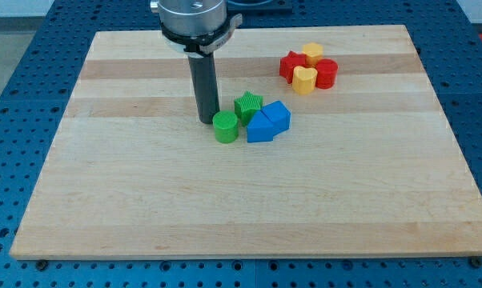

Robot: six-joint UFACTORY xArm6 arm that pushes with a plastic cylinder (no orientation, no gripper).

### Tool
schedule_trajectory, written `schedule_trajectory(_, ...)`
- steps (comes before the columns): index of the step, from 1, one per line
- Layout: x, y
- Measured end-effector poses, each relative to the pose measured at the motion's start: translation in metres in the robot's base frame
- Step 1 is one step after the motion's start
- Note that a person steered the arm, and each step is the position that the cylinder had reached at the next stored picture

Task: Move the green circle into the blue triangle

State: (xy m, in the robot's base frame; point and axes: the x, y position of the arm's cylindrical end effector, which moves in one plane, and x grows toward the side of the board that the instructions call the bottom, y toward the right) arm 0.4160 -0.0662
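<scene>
The green circle (225,127) sits near the middle of the wooden board (145,200). The blue triangle (260,127) lies just to its right, with a narrow gap or light contact that I cannot tell apart. A green star (247,105) stands behind them and a blue cube-like block (278,115) touches the triangle's right side. My tip (207,120) rests on the board just to the upper left of the green circle, very close to it.
A cluster at the view's top right holds a red star-like block (291,65), a yellow block (312,53), a yellow heart (304,79) and a red round block (327,73).
</scene>
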Motion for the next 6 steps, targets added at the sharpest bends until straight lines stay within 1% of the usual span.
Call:
schedule_trajectory(1,0.006,0.0)
schedule_trajectory(2,0.023,-0.012)
schedule_trajectory(3,0.045,-0.013)
schedule_trajectory(5,0.044,-0.008)
schedule_trajectory(6,0.038,0.005)
